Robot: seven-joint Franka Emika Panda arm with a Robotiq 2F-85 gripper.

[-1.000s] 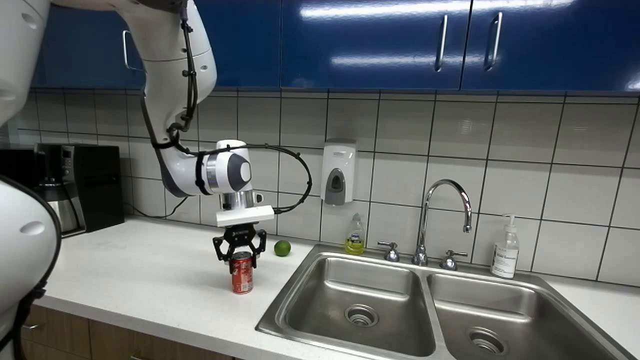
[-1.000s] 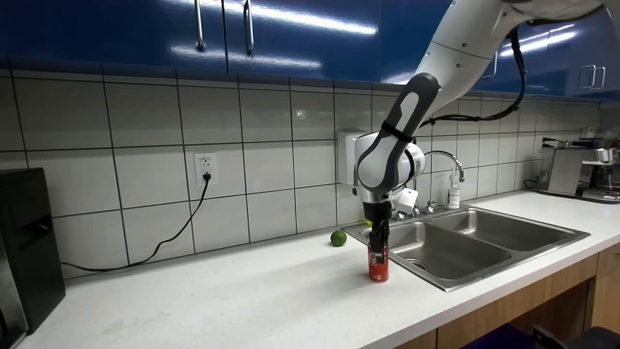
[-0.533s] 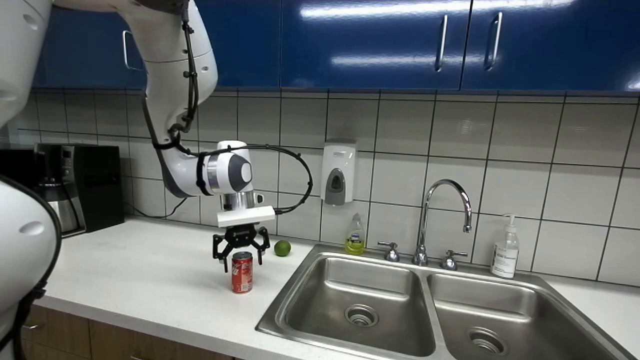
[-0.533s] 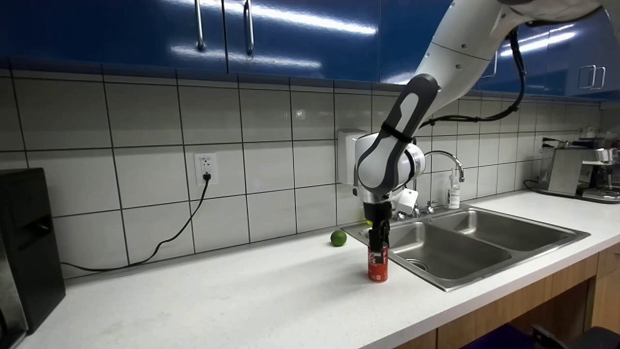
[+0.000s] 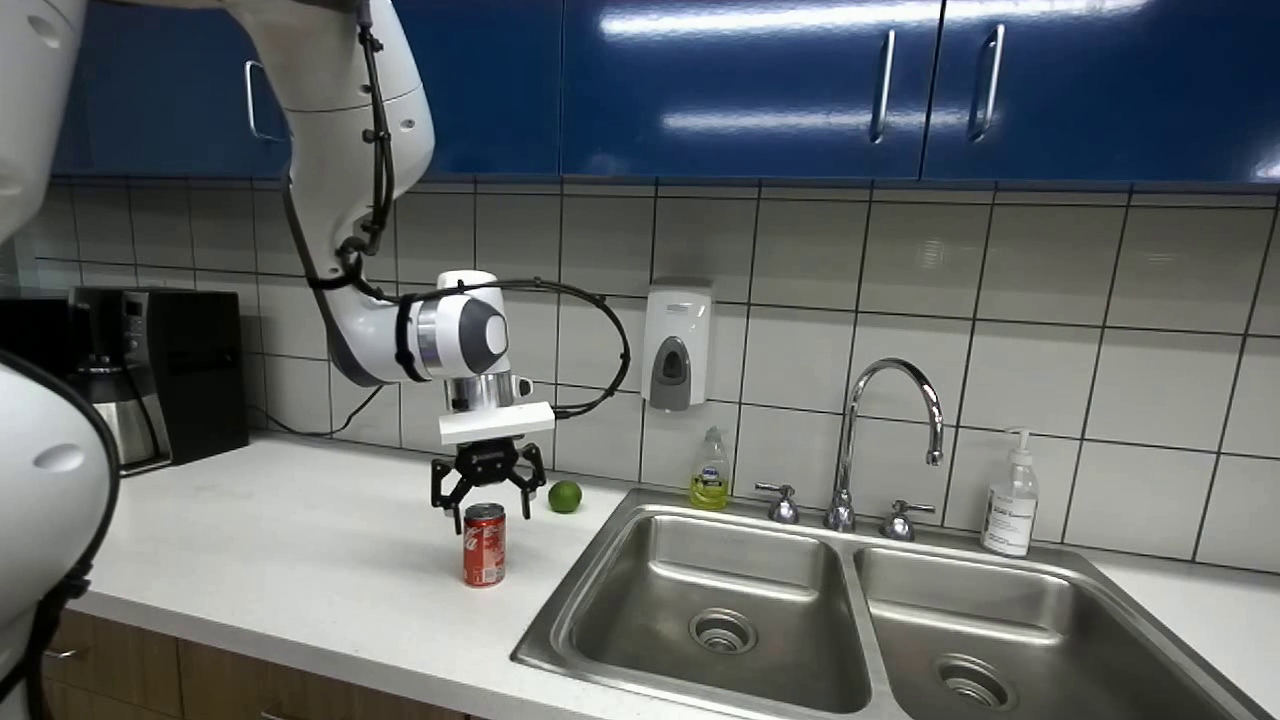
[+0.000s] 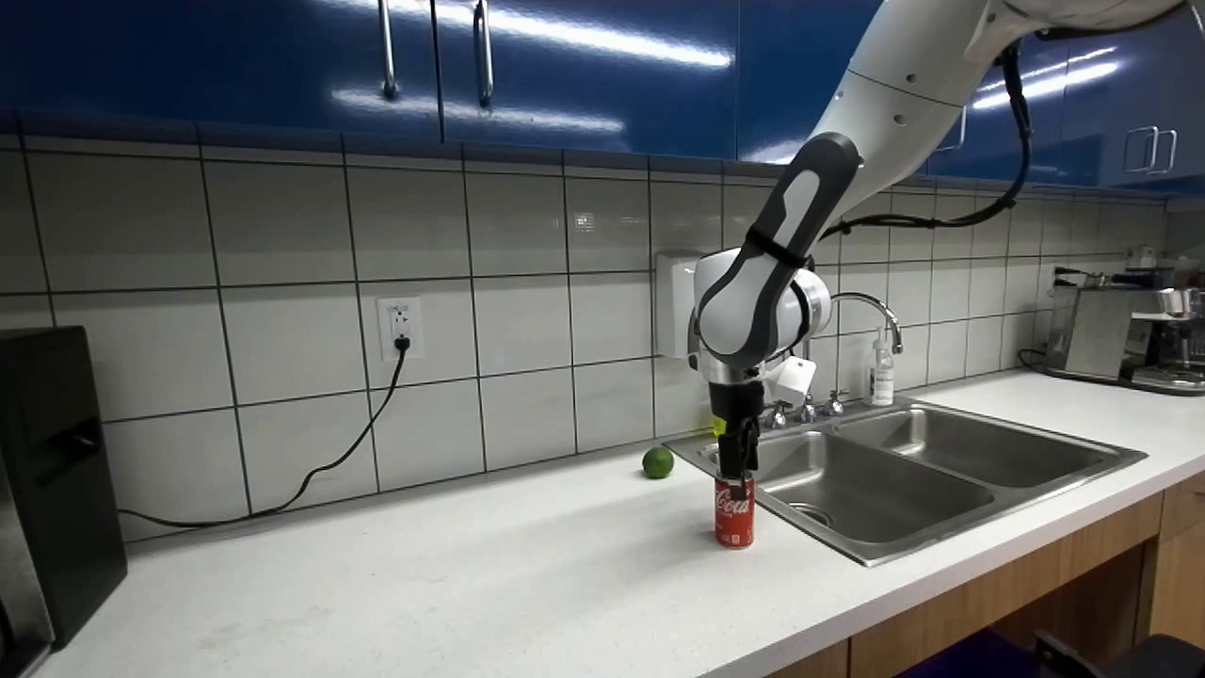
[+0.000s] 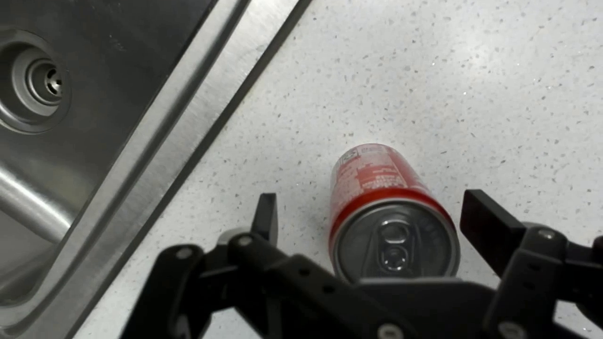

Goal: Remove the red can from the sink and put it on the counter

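The tool (image 5: 492,519) had released the red can (image 5: 484,550) and risen a little; its jaws stood apart, wider than the can, gripping nothing. The can stood upright on the counter (image 5: 300,540), left of the sink (image 5: 577,592) in both exterior views, so the placing seemed finished.

Red can (image 6: 734,525): upper end partly hidden behind the end effector (image 6: 739,480) in an exterior view.
Sink (image 7: 148,155): cut off at nine o'clock in the wrist view.
Black appliance (image 6: 56,490): cut off at eight o'clock in an exterior view.
Pump bottle (image 5: 1011,512): small print unreadable.
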